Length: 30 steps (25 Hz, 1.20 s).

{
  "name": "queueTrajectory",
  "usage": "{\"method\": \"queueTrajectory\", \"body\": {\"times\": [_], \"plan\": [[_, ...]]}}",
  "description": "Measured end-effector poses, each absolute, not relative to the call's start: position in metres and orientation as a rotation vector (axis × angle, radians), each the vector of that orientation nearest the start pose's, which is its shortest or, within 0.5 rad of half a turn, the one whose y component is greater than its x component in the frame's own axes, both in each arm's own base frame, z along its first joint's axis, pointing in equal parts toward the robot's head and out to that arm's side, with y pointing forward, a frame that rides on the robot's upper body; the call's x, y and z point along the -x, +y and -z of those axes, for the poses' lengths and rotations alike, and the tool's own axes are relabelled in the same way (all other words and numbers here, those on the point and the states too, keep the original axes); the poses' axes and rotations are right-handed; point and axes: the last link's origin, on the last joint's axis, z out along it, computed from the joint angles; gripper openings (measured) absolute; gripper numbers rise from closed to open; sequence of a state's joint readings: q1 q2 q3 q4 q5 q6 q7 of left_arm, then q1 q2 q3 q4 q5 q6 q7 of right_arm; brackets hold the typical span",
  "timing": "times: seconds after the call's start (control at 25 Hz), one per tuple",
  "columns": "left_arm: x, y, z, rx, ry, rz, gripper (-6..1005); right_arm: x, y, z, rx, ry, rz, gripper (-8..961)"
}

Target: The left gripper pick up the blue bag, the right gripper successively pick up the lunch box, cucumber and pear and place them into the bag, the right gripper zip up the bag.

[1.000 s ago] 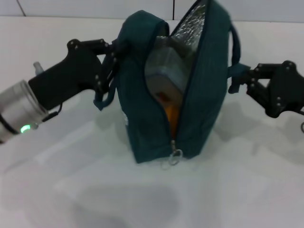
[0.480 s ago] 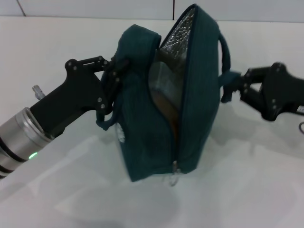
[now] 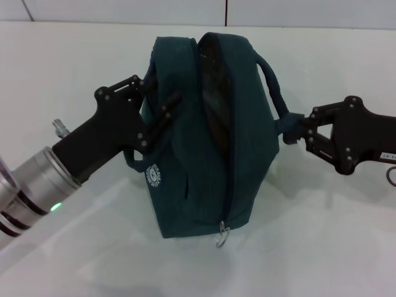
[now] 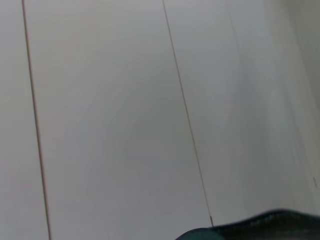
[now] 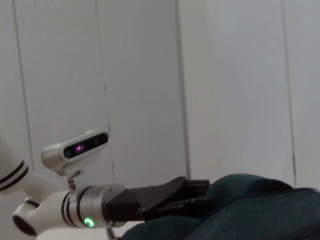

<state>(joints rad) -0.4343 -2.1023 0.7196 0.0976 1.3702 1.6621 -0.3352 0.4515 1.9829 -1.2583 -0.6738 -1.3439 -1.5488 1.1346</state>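
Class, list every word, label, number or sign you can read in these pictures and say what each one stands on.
Nothing can be read.
Round white logo on the blue bag: print too small and blurred to read.
White label on the right gripper's arm: a few dark characters, cut off at the picture's edge, unreadable.

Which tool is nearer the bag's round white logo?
Left. The left tool is letting go of the blue bag on the side just above the logo; the right tool holds the far handle.
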Motion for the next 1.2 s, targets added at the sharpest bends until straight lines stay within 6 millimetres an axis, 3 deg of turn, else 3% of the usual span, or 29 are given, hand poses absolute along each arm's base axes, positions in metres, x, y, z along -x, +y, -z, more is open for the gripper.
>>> {"method": "queueTrajectory", "body": {"times": [0.2,0.76,0.92,1.2], "plan": [[0.265,0.271,0.044,2.115,-0.067,1.082,376,-0.219,0.316,-0.007,2.794,0.097,-0.946,70],[0.262,0.263,0.053,2.104,-0.057,1.081,372,-0.243,0.283,-0.039,2.606,-0.04,-1.072,491],[0.262,0.263,0.053,2.102,-0.057,1.079,372,-0.247,0.271,-0.038,2.672,-0.085,-1.067,545],[0.262,0.263,0.053,2.098,-0.031,1.066,371,-0.258,0.253,-0.018,2.917,-0.073,-0.933,545]]}}
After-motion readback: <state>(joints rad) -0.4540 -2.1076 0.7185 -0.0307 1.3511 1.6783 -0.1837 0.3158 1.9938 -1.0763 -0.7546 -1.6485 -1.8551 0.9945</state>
